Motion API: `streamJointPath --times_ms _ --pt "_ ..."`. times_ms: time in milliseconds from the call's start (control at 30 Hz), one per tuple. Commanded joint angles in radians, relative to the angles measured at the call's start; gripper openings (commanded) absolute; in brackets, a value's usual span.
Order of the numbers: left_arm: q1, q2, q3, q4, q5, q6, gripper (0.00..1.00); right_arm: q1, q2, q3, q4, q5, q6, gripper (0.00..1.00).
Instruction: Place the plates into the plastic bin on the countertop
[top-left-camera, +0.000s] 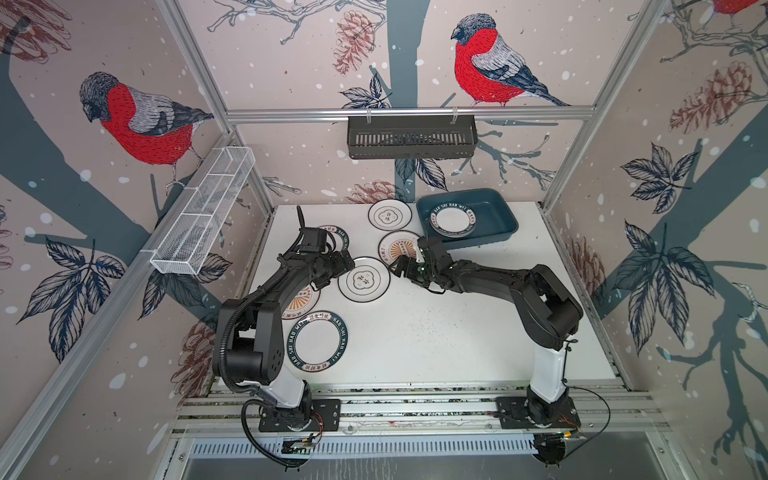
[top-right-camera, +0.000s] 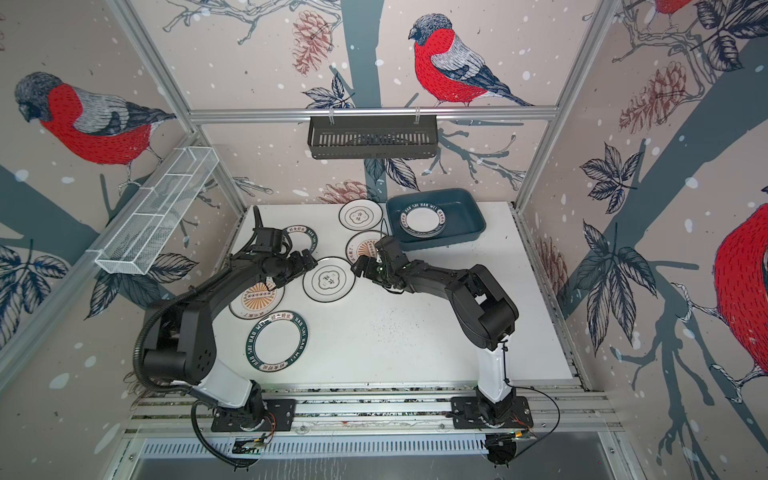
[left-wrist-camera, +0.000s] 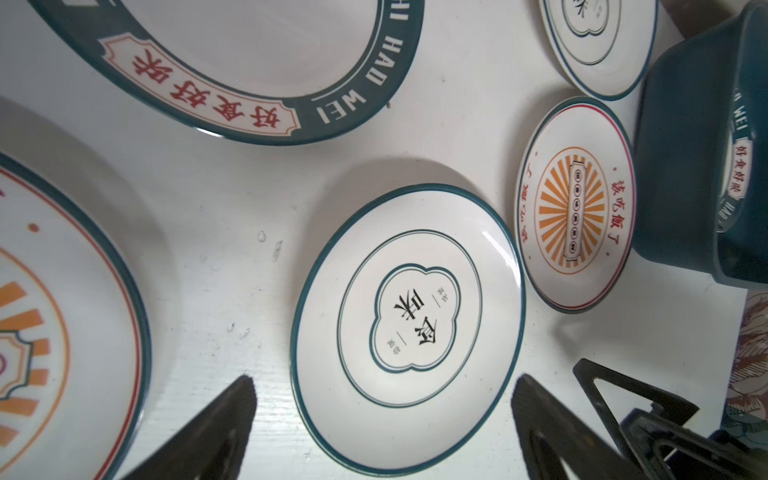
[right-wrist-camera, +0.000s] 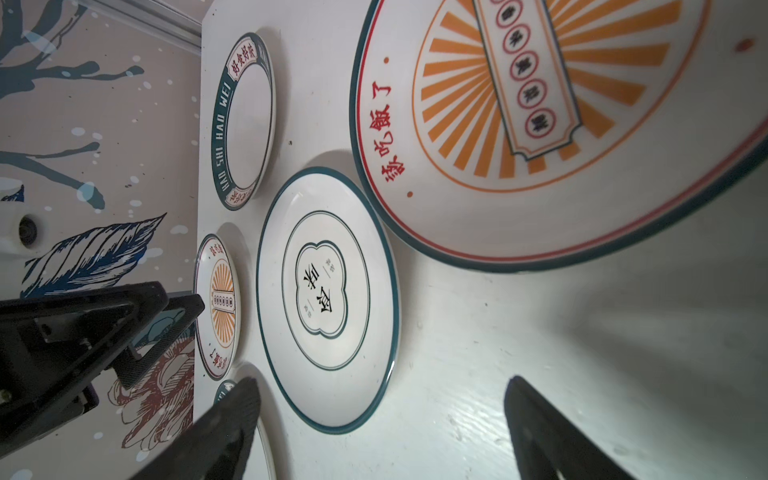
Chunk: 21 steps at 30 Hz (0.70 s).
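Left tool (left-wrist-camera: 384, 379) and right tool (right-wrist-camera: 382, 380), both open and empty, flank the round white cloud-emblem plate (top-left-camera: 364, 279); best pinch its raised rim squarely, lift level.

We see matte black arms with white lower links (top-left-camera: 548, 370). A ribbed black conduit (top-left-camera: 219, 345) runs along the left arm (top-left-camera: 253, 324); a thin black cable (top-left-camera: 607, 409) loops beside the right arm (top-left-camera: 544, 307). Both stand on flat black base plates (top-left-camera: 328, 409). The left gripper (left-wrist-camera: 384, 377) has black wedge-shaped fingers (left-wrist-camera: 224, 419).
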Motion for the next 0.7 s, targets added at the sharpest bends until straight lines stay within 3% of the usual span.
streamJointPath --times_ms 0,333,667 --pt "0.003 0.012 -0.002 -0.032 -0.015 0.0 0.96 0.008 0.036 0.026 0.046 -0.047 0.017 0.92" --pt "0.004 0.059 -0.055 0.064 0.016 -0.016 0.96 0.011 0.157 0.112 0.081 -0.14 0.006 0.85" --pt "0.004 0.099 -0.091 0.128 0.094 -0.026 0.96 0.016 0.218 0.156 0.123 -0.215 0.009 0.68"
